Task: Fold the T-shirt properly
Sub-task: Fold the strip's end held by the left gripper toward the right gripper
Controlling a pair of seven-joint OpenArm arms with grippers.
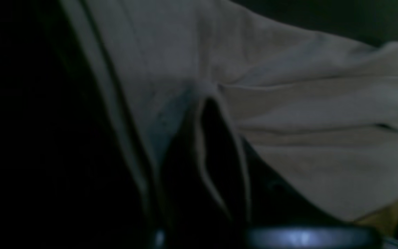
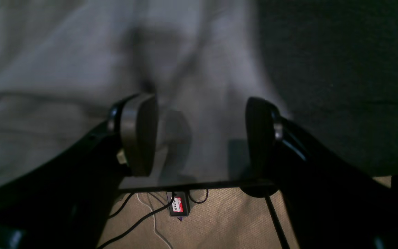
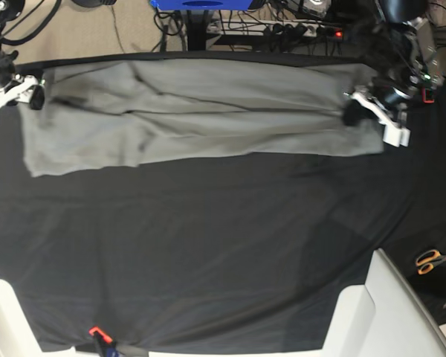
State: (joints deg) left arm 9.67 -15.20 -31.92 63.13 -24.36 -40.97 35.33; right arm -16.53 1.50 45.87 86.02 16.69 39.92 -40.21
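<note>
The grey T-shirt (image 3: pixel 208 111) lies spread in a long band along the table's far edge. At its right end in the base view, my left gripper (image 3: pixel 354 111) is shut on the cloth. The left wrist view is dark and shows a pinched fold of the T-shirt (image 1: pixel 288 103) rising between the jaws. At the shirt's left end in the base view sits my right gripper (image 3: pixel 33 97). Seen from the right wrist, that gripper (image 2: pixel 200 138) is open, its fingers (image 2: pixel 140 135) apart just above the T-shirt (image 2: pixel 81 69) near the table edge.
A black table cloth (image 3: pixel 208 245) covers the table. Orange-handled scissors (image 3: pixel 431 260) lie at the right. White blocks (image 3: pixel 364 312) stand at the near corners. Cables and a small red-labelled box (image 2: pixel 177 205) lie on the floor past the far edge.
</note>
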